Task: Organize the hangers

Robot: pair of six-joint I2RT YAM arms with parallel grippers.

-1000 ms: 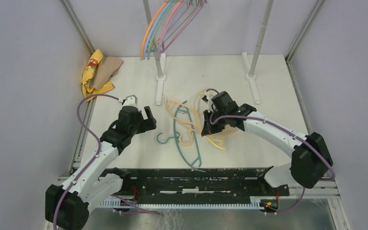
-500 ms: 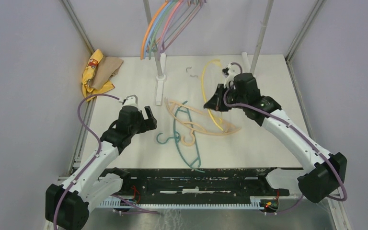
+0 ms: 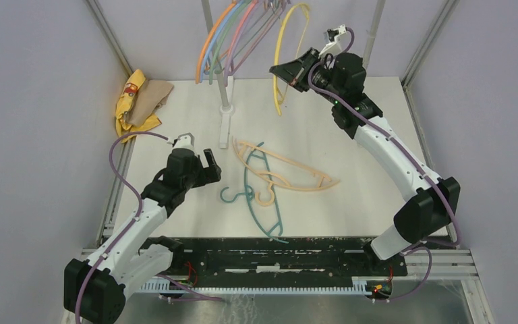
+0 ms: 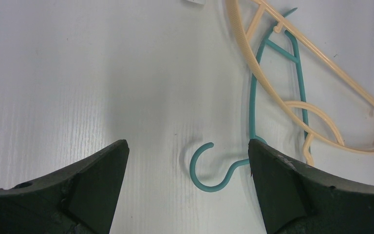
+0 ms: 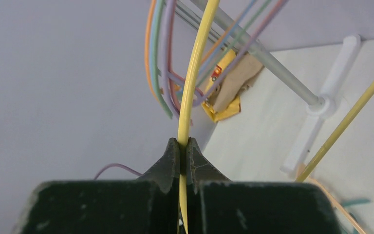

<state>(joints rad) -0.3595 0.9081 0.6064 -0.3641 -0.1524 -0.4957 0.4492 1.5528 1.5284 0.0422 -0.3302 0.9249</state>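
R gripper (image 3: 276, 69) is up in the upper middle of the top view, jaws clamped on the yellow hanger (image 3: 280, 47). In the R wrist view the two fingers (image 5: 170, 161) meet on the thin yellow rod (image 5: 193, 78), which runs up out of the pinch to the top edge. A 2nd yellow limb crosses the right side of that frame on a slant.

L gripper (image 3: 197, 150) sits low over the table (image 3: 175, 121), left of centre, jaws wide apart, holding nothing. In the L wrist view the teal hanger (image 4: 253, 102) has its hook at bottom centre, between the fingers and close to the right one. Its neck goes behind that fingertip; can't tell if they touch.

Hidden/cut off:
- Yellow hanger's hook can't be made out; its top is at the frame edge.
- Hung hangers (image 3: 229, 40) by the rack pole (image 3: 219, 67) are cut off at the top, so the rail is unseen.
- Peach hanger (image 3: 290, 174) crosses over the teal one.

Axes, top view:
- Yellow: near upright, hanging in the air.
- Teal (image 3: 256, 196): top to bottom, hook to the left.
- Peach: upper left to lower right, hook toward the bottom.
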